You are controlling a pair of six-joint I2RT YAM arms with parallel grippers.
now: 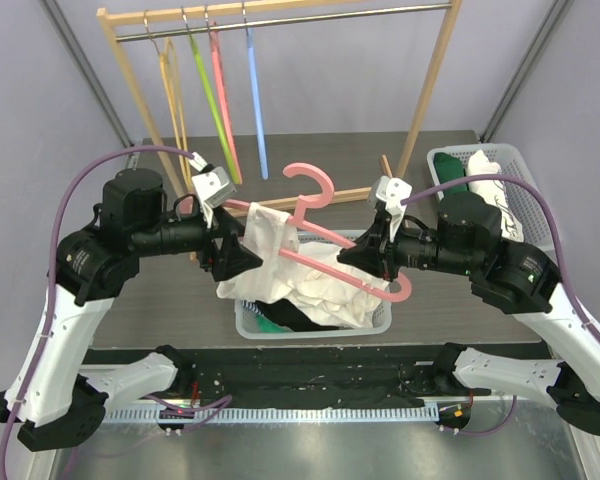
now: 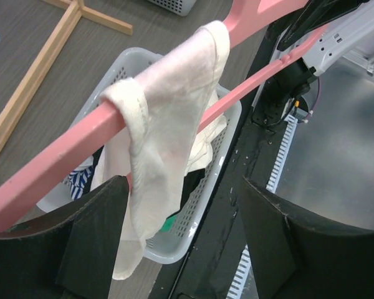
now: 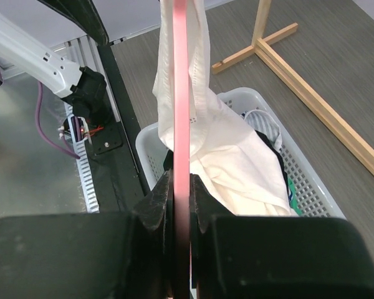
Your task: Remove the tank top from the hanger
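Over the grey table (image 3: 336,56), right fingers (image 3: 156,205) clamp the pink hanger (image 3: 181,93); left fingers (image 2: 93,237) spread by the tank top (image 2: 174,124).

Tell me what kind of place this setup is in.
Most likely a robotics lab bench staged as a laundry corner, not a home: a wooden clothes rack with coloured hangers, a plastic basket of clothes, and plain grey partition walls around the table.

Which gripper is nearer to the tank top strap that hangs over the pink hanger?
Left. The left gripper stands open with one finger on each side of the strap. The right gripper is shut on the hanger, farther along it.
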